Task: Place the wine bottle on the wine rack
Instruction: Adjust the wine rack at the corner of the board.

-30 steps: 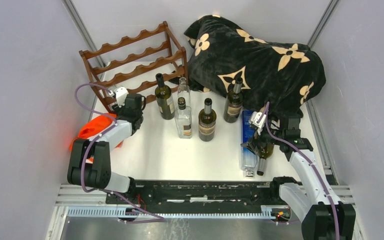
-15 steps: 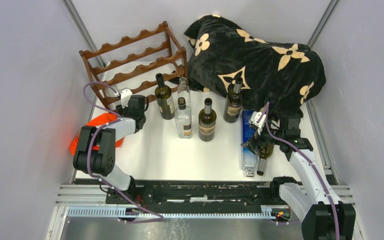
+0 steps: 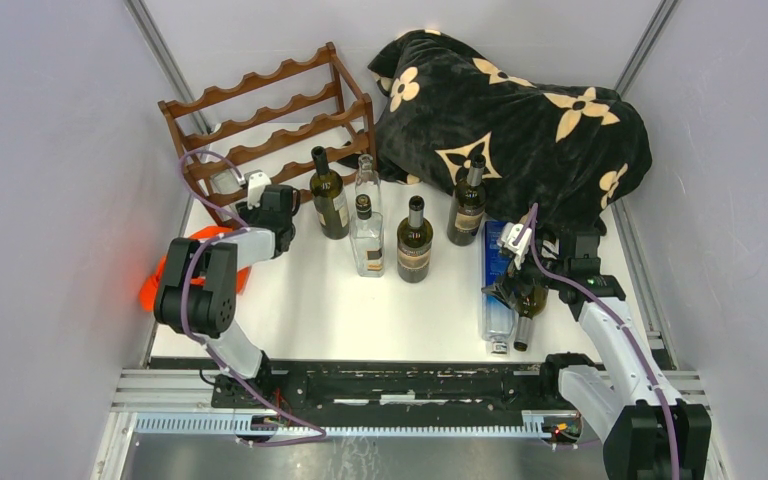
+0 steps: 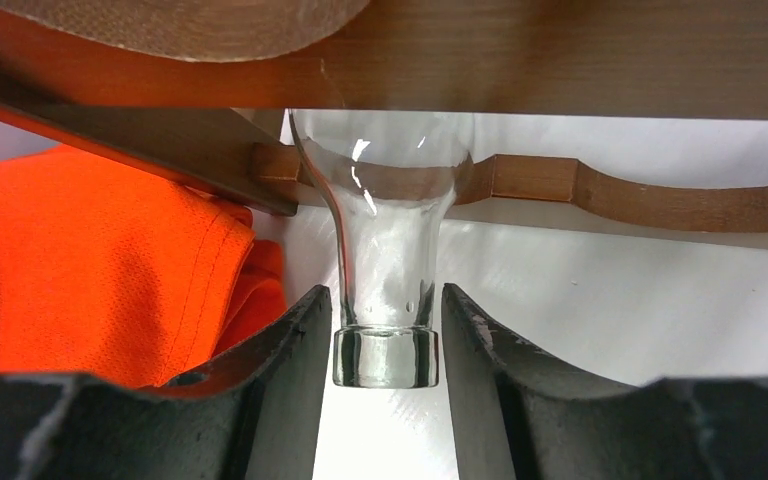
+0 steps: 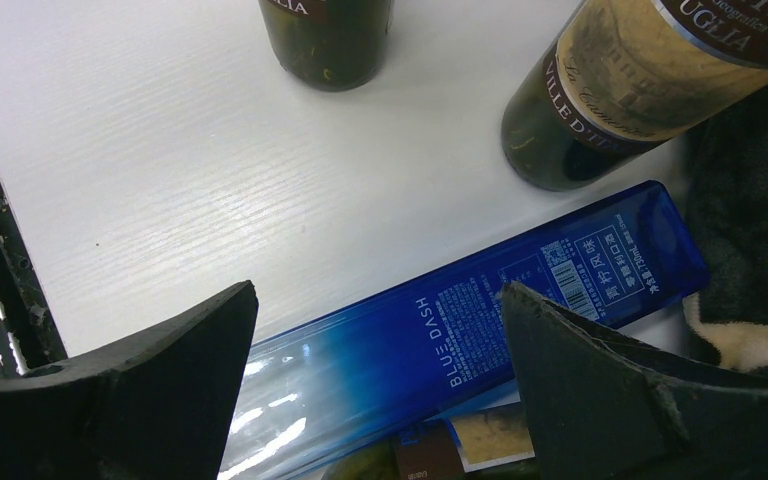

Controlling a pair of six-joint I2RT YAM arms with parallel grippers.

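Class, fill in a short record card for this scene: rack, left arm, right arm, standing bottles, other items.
Rack: wine rack, back left of the table
Left arm: left gripper has a finger on either side of the clear bottle neck at the rack; contact unclear
Right arm: right gripper open, above a blue bottle lying flat
Standing bottles: five upright bottles, mid-table
Other items: black flowered blanket, orange cloth

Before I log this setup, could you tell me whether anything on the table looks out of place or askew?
Yes: two bottles lie flat on the right side, a blue bottle and a dark green bottle, while the others stand upright. An orange cloth sits crumpled beside the wine rack.
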